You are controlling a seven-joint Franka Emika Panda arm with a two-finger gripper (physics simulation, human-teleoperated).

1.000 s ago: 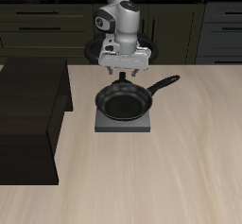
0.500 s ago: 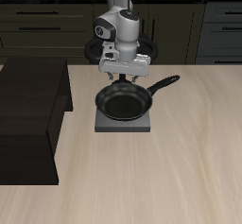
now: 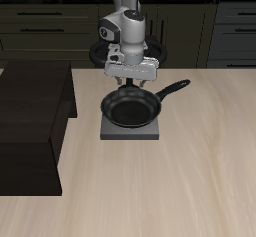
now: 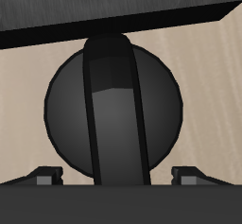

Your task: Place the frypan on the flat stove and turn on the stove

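Note:
The black frypan [image 3: 130, 107] rests on the flat stove [image 3: 130, 135], and its long handle [image 3: 172, 87] points out over the table. My gripper [image 3: 131, 80] hangs just behind the pan at the stove's back edge. It points down and is open. In the wrist view a round dark knob [image 4: 113, 105] with a raised bar across it lies directly beneath the gripper [image 4: 118, 176]. The fingertips [image 4: 43, 176] stand wide apart on either side of the knob with nothing gripped. In the exterior view the gripper partly hides the knob.
A large dark cabinet block [image 3: 30, 121] stands on the table beside the stove. Dark drawer fronts [image 3: 200, 31] run along behind the table. Bare wooden tabletop [image 3: 170, 191] stretches toward the front edge.
The gripper has come down a little behind the pan. The frypan and stove have not moved.

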